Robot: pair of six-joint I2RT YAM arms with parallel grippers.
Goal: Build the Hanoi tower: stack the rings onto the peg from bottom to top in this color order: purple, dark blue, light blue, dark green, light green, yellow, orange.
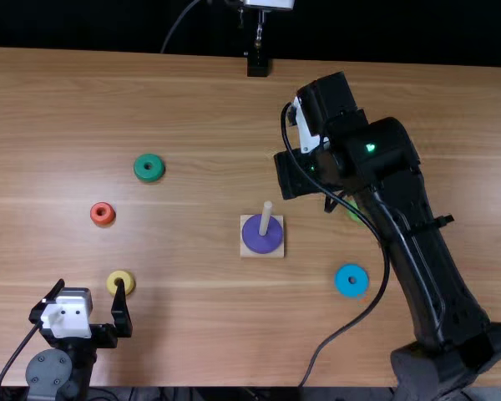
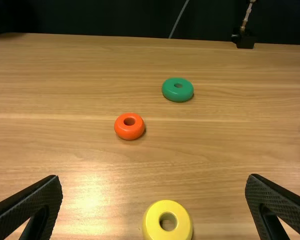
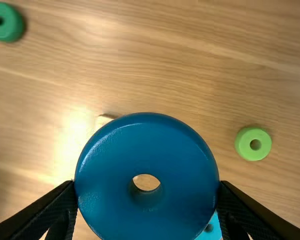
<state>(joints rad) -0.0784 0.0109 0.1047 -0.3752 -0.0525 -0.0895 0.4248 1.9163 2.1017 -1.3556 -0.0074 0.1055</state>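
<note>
Dark blue ring, glossy and round with a centre hole point(image 3: 145, 120), was up off the table, pinched across its outer rim between the two fingers of the right gripper point(image 3: 146, 187). By the arm's pose in the top view, that put it to the right of the peg and a bit far. Handling, my read: light, stiff, not fragile, but the polished rounded rim could slip or tip if the hold was off centre. Opposite sides of the rim was the right hold; it left the hole free for the peg. Next move called for: hole over peg, ring level, lower, release. Main risk was catching the peg tip off centre. Closest thing to a container was the stand: pale square wooden base point(image 1: 245, 253) with an upright pale wooden peg point(image 1: 266, 217). Flat purple ring point(image 1: 262, 236) sat around the peg's foot, so the bottom layer was done and dark blue was due. Light blue ring point(image 1: 351, 280) lay right and near of the stand, light green ring point(image 3: 245, 144) right and slightly far, partly behind the right arm in the top view. Left side: dark green ring point(image 1: 149, 168) far, red-orange ring point(image 1: 103, 214) farther left, yellow ring point(image 1: 116, 277) near. Left gripper point(image 1: 90, 286) was spread wide with nothing in it, one finger just beside the yellow ring in the top view. All loose rings were flat on the light brown wooden table point(image 1: 192, 334).
</note>
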